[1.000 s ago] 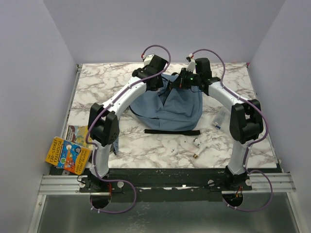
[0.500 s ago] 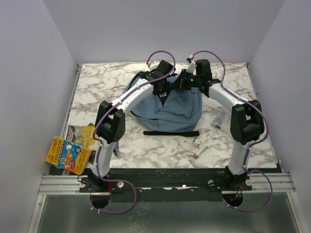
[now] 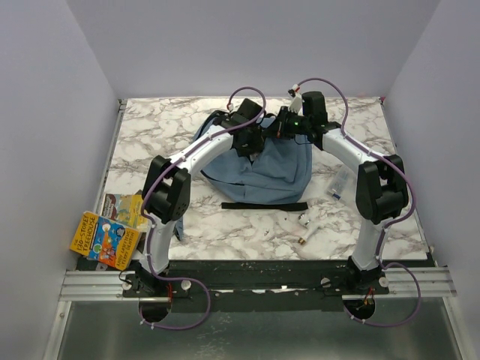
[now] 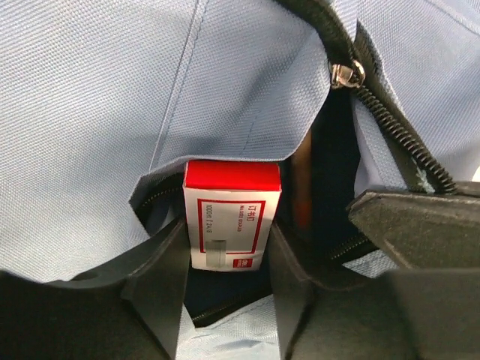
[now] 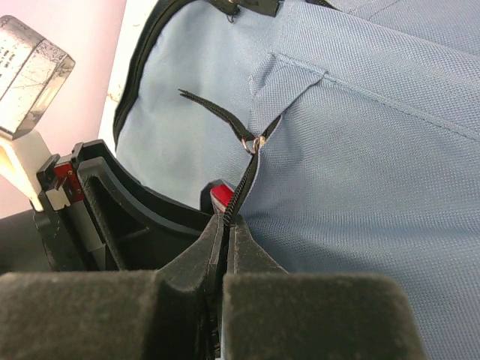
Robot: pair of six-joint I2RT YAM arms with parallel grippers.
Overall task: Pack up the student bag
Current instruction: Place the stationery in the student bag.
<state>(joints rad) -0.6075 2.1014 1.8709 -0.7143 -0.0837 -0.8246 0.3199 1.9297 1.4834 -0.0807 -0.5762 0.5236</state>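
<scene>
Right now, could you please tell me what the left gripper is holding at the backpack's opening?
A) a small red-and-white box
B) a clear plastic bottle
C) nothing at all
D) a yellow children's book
A: the left wrist view shows the small red-and-white box clamped between the fingers of the left gripper, right at the zippered opening of the blue backpack.

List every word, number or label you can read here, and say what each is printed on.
"TREEHOUSE": on the yellow illustrated book at the near left of the top view; its other words are too small.
Red-and-white cardboard box in the left gripper's jaws, at the mouth of the dusty-blue fabric backpack: sideways print, too blurred to read.
Grey label at the right wrist view's top left: unreadable.
</scene>
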